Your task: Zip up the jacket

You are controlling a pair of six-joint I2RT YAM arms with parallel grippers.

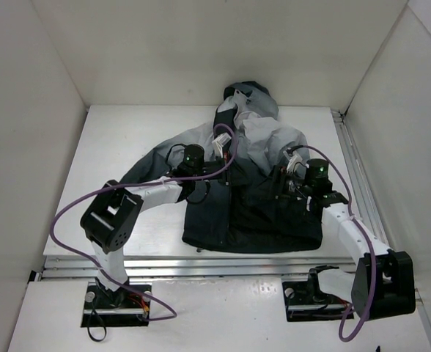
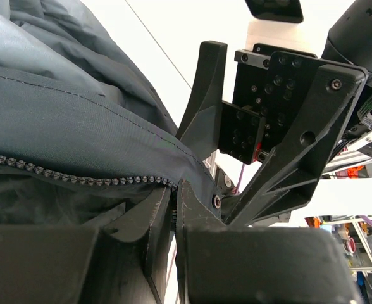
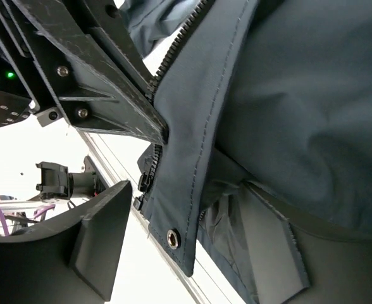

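Left wrist: noted left gripper (image 2: 174, 195) pinching jacket (image 2: 78, 126) at zipper teeth (image 2: 78, 172), right gripper (image 3: 183, 190) spread astride hem corner (image 3: 183, 256) (snap (image 3: 173, 238) showing); judged holding that edge taut essential.

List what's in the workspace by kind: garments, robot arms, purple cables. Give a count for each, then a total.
Jacket: 1
Robot arms: 2, the left arm and the right arm
Purple cables: 2
Total: 5
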